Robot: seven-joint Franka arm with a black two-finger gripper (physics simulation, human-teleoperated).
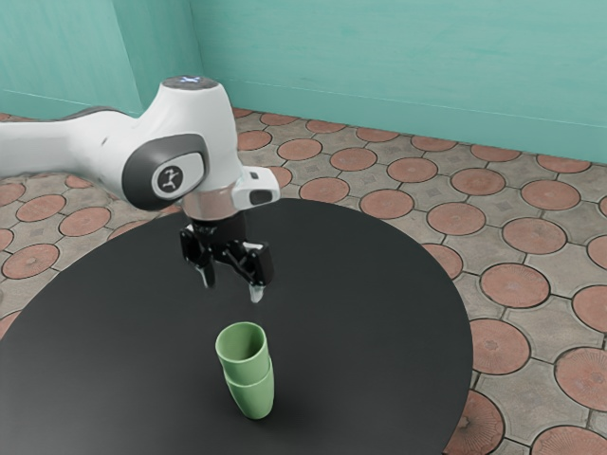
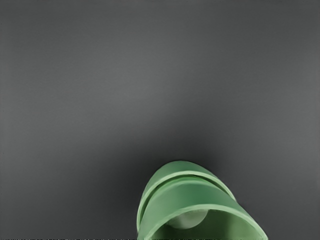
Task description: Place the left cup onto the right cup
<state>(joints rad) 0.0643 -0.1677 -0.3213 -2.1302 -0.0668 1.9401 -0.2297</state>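
2 pale-grn cups (image 1: 247, 372), nested, upright

Two nested cups (image 1: 248, 374), pale green, on the black bench (image 1: 379, 284); beyond the bench, terracotta-roundel floor (image 1: 512, 227), teal walls (image 1: 427, 47).

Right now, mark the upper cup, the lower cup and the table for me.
upper cup (image 1: 241, 346): exterior view, inside its mouth.
lower cup (image 1: 252, 398): exterior view, side wall.
table (image 1: 379, 275): exterior view, bare top.
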